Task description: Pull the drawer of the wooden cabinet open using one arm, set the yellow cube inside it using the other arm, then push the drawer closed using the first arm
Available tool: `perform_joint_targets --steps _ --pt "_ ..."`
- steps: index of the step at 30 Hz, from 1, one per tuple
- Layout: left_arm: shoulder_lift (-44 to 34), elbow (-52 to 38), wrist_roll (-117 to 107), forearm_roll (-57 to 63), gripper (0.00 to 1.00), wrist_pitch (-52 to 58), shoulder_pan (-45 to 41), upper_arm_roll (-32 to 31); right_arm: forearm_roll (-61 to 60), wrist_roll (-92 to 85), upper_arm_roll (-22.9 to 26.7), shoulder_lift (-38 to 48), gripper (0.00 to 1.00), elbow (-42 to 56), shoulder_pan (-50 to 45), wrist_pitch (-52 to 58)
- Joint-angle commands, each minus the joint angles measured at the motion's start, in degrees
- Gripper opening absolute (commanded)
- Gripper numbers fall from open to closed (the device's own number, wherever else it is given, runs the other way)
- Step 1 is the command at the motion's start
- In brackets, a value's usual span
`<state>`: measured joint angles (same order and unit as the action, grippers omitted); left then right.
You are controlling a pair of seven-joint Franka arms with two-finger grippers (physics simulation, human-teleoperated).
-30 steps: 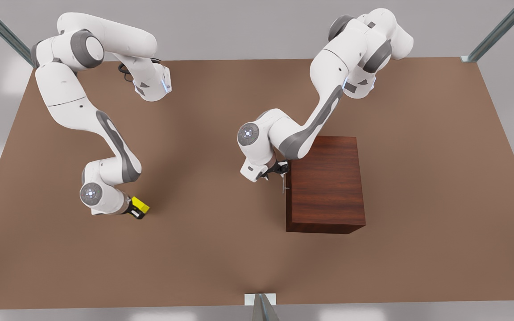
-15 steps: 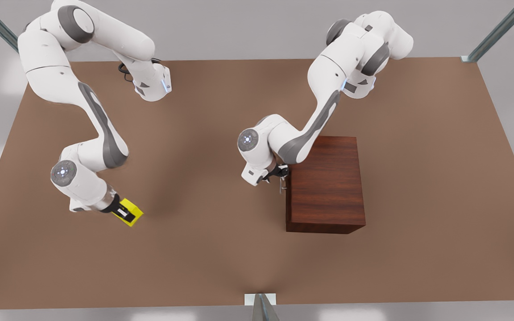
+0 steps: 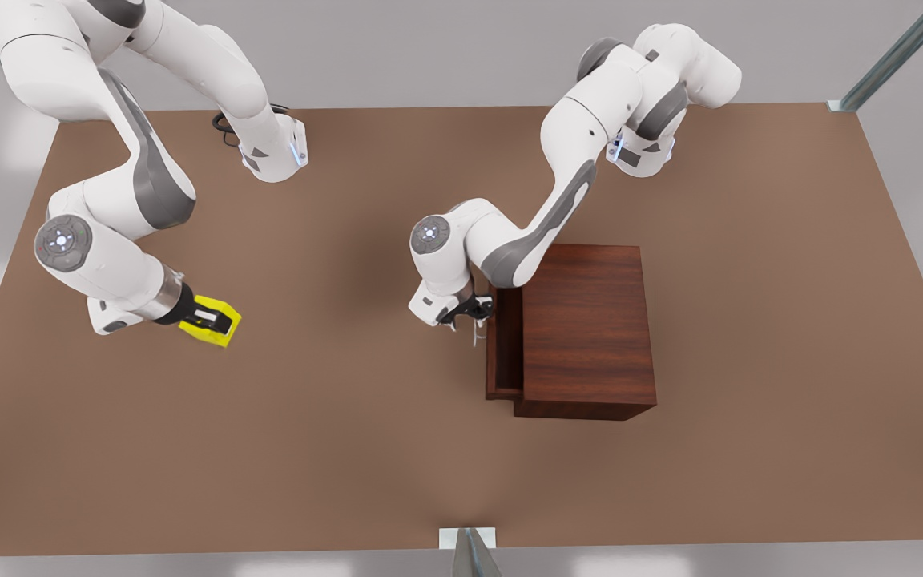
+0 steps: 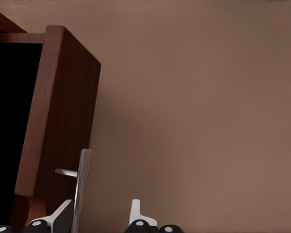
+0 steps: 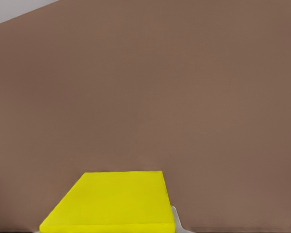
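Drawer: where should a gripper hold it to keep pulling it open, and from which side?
Grip the thin silver bar handle on the drawer front, coming from the front view's left, fingers either side of the bar. It stands off the panel on a post. The left gripper sits there already.

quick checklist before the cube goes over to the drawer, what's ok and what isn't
1. Yellow cube held in the right gripper: ok.
2. Cube lifted off the table: cannot tell.
3. Left gripper at the drawer handle: ok.
4. Left gripper closed on the handle: not ok, fingers look spread.
5. Drawer pulled out of the wooden cabinet: ok, only partly.
6. Opening wide enough for the cube: not ok.
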<state>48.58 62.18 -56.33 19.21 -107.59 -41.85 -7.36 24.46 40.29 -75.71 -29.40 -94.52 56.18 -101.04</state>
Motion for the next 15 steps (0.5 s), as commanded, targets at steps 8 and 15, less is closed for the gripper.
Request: perform_joint_targets --steps 8,15 --pt "0.5 -1.4 -6.5 -0.1 0.68 -8.5 -1.5 -0.4 -9.5 -22.7 26.3 11.4 0.51 7.9 -24.0 7.1" --pt "-6.5 -7.7 -2.5 -13.9 0.96 -1.2 10.5 -2.5 -24.4 -30.0 77.8 18.8 0.51 7.2 -69.4 6.4"
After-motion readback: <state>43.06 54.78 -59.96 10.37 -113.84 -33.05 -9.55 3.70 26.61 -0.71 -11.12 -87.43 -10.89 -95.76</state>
